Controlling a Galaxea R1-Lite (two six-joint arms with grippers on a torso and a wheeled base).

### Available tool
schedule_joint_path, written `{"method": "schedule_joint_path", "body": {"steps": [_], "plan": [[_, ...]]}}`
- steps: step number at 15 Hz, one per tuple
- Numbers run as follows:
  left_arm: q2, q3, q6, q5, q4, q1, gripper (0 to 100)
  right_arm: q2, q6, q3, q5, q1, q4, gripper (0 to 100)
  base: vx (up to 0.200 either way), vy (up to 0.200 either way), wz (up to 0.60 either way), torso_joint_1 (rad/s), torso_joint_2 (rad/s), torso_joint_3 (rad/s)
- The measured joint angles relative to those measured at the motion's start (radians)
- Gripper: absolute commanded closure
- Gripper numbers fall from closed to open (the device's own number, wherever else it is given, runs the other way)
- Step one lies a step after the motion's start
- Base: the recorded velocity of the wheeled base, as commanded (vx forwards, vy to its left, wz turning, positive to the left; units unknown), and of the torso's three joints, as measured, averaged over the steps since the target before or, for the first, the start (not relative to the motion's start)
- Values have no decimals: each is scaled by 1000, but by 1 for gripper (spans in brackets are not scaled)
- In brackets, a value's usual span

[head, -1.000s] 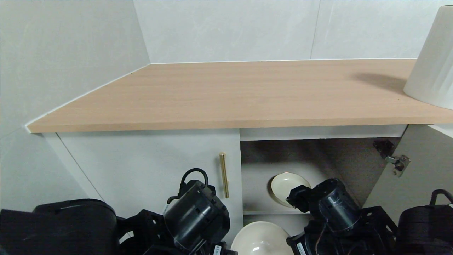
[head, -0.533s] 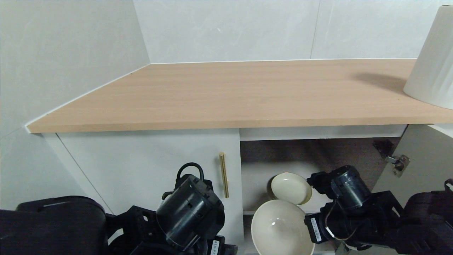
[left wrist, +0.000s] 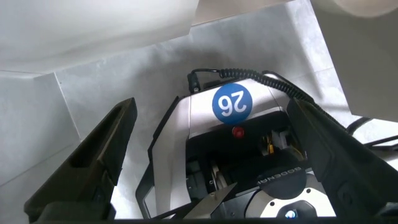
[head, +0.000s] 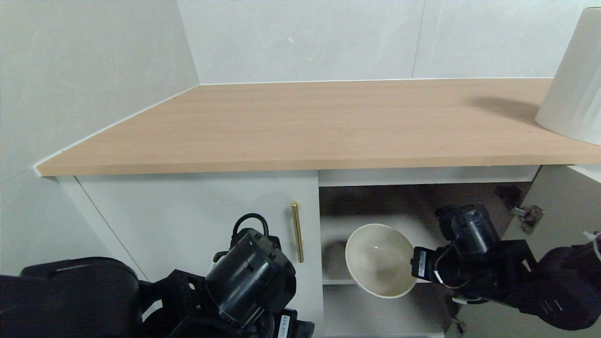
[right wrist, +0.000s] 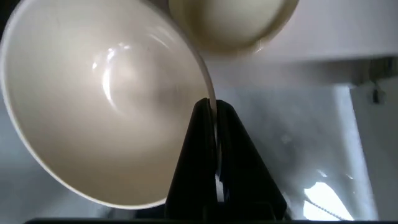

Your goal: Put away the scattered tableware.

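My right gripper (head: 413,268) (right wrist: 214,118) is shut on the rim of a large cream bowl (head: 378,258) (right wrist: 106,106), one finger inside and one outside. The bowl hangs tilted in the open cabinet's mouth, above the white shelf (head: 335,281). A small cream dish (right wrist: 233,22) lies on the shelf just beyond the bowl; in the head view the bowl covers it. My left gripper (left wrist: 214,168) hangs low in front of the closed left door, open, with nothing between its fingers (left wrist: 93,168).
The closed left door carries a gold handle (head: 296,232). The right door (head: 563,211) stands swung open on its hinge (head: 528,218). A wooden countertop (head: 305,126) overhangs the cabinet, with a white lampshade (head: 570,80) at its right end.
My right gripper has carried the bowl forward into the cabinet opening, where it now covers the small dish. The left arm has barely shifted.
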State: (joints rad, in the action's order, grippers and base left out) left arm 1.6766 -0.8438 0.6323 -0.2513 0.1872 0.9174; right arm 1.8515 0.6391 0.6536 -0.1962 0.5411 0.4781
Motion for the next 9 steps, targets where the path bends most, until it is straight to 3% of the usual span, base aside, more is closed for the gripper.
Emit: {"method": "schedule_joint_path", "body": {"steps": [4, 9], "plan": [[2, 0, -1, 0, 0, 0, 0, 42, 21, 6, -50, -34, 83, 100, 0, 0, 0, 0, 0, 0], [3, 0, -1, 0, 0, -3, 0, 92, 47, 39, -78, -68, 86, 100, 0, 0, 0, 0, 0, 0]]}}
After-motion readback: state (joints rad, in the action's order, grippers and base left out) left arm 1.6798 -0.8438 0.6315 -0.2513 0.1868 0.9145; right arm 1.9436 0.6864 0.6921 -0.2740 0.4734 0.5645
